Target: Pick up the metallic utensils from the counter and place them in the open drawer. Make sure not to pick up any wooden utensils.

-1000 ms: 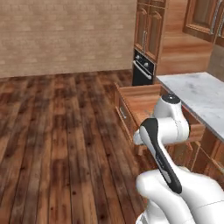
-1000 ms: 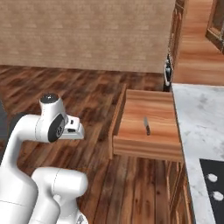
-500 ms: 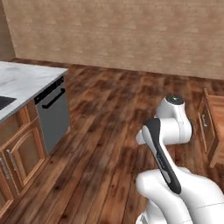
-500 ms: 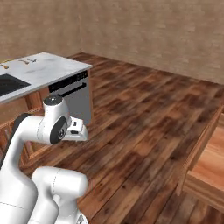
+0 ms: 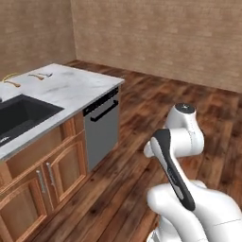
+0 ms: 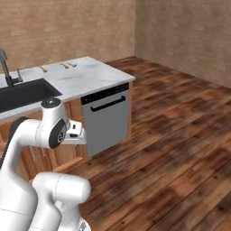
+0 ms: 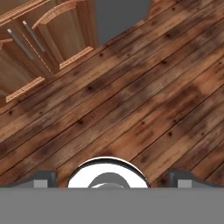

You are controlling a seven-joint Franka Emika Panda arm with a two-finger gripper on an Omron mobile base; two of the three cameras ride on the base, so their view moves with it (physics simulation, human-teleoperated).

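The fingers (image 7: 112,179) are spread about as wide as they go, one tip poking up at each bottom corner of the hand view, around 7 and 5 o'clock — nothing between them, nothing touched. Below them is just the dark plank floor (image 7: 144,100), with the wooden cabinet doors (image 7: 48,30) of the island up at 11 o'clock and the grey dishwasher (image 7: 120,13) front at 12.

The marble table (image 5: 71,87) sits at the left of the left base view, with the black sink (image 5: 21,113) sunk into it near 9 o'clock. At the far end of that table, up around 10 o'clock, lie the utensils: two orange-brown wooden spoons (image 5: 12,81) and, just beside them to the right, a small pale thing that looks like the fork (image 5: 46,74) — too tiny to be sure. From the right base view the same little group sits at the back edge of the table near 11 o'clock, spoons (image 6: 44,68) left, the silvery bit (image 6: 72,65) right, with the faucet (image 6: 5,67) standing at the sink's rim near 9.

The arm is folded up well apart from the table, its hand pointing down at the floor.
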